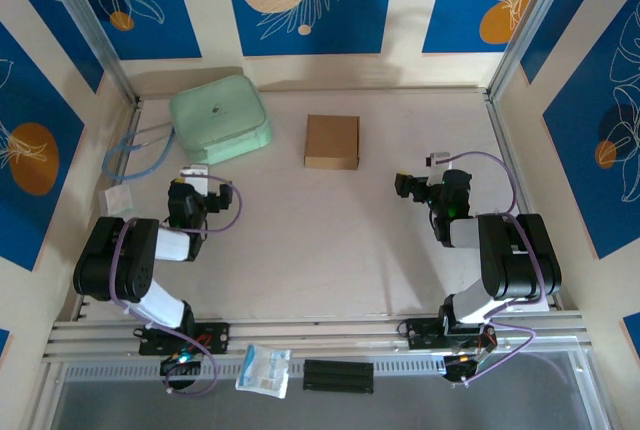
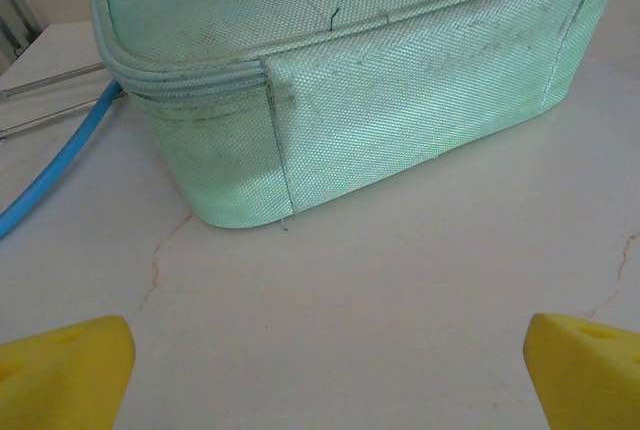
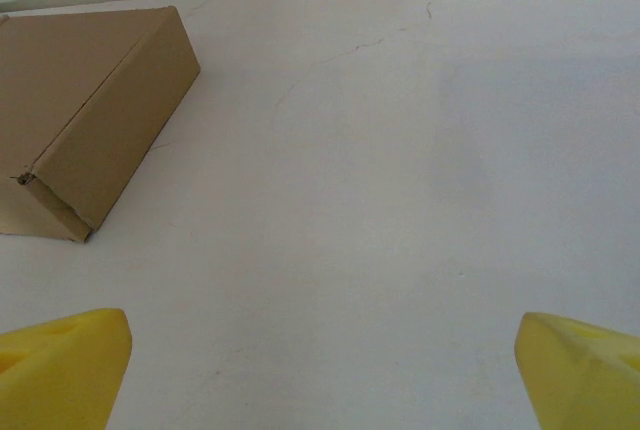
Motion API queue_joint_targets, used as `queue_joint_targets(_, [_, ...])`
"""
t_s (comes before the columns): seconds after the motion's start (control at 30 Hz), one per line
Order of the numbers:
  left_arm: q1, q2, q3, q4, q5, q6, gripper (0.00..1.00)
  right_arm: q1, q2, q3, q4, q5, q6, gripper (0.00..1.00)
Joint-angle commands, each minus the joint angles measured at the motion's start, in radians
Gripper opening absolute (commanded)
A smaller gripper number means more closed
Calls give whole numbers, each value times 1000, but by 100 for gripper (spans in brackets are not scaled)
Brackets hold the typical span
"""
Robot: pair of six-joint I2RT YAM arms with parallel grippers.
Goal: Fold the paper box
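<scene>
Our right tool [image 3: 320,368], spread wide and empty, sits nearer the square brown cardboard box [image 1: 332,141], which lies ahead to its left; our left tool [image 2: 325,365] also gapes wide.

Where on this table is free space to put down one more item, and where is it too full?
Widest bare patch: the table centre, between the left gripper and right gripper, nearer than the paper box. Also free: the far right corner. Crowded: far left, around the green pouch and blue cable.
</scene>
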Motion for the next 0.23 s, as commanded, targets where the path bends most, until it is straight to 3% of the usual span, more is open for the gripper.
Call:
queue_joint_targets(0.0, [8,-3,13,18,-1,-7,99,-6,-2,13,8,-14,-2,99])
queue_joint_targets(0.2, [8,-3,13,18,-1,-7,99,-6,-7,5,18,-16,-4,99])
